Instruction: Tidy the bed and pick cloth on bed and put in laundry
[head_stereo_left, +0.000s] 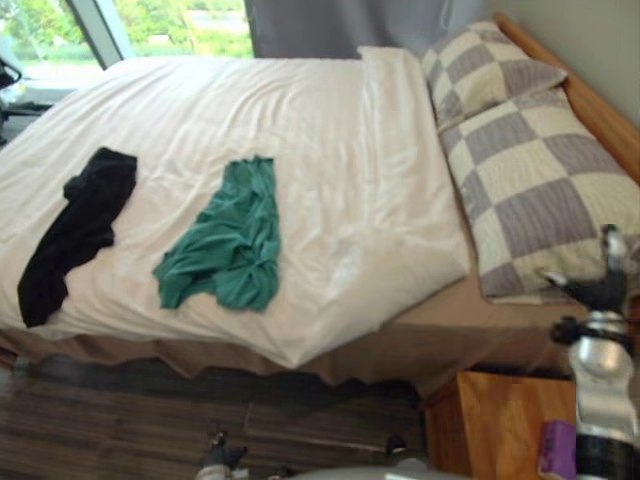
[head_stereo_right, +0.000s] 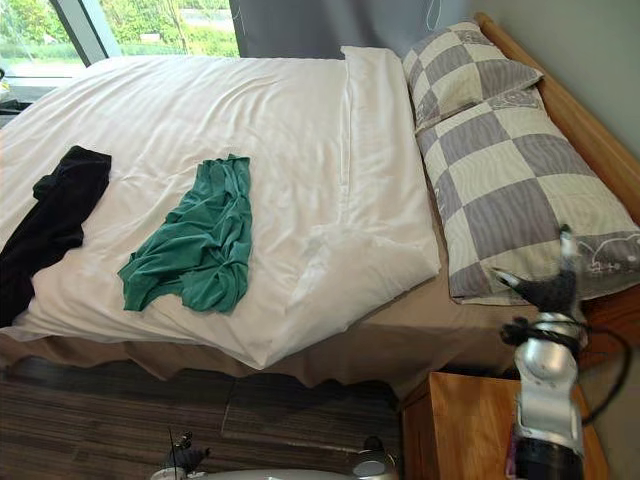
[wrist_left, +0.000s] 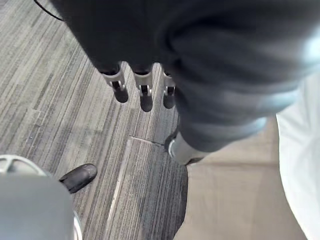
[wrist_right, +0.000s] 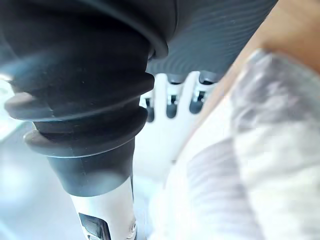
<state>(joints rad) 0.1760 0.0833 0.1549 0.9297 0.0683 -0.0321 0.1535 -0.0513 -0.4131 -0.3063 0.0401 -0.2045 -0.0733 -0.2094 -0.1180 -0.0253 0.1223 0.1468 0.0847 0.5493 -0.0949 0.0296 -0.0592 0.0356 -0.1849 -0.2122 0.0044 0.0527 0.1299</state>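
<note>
2 open, empty hands: the right robot hand (head_stereo_right: 548, 292), fingers spread and straight, is raised over a boxy wooden nightstand (head_stereo_right: 460, 420), just beside a plump grey-and-cream checked pillow (head_stereo_right: 520, 190). The left robot hand (wrist_left: 145, 95) points relaxed fingers down at streaked grey floor (wrist_left: 65, 100). Well left of the right robot hand, a crumpled green cloth (head_stereo_left: 225, 240) lies on the smooth white duvet (head_stereo_left: 300, 110). A limp black cloth (head_stereo_left: 75, 230) lies farther left near the duvet's edge, bare duvet between them.
</note>
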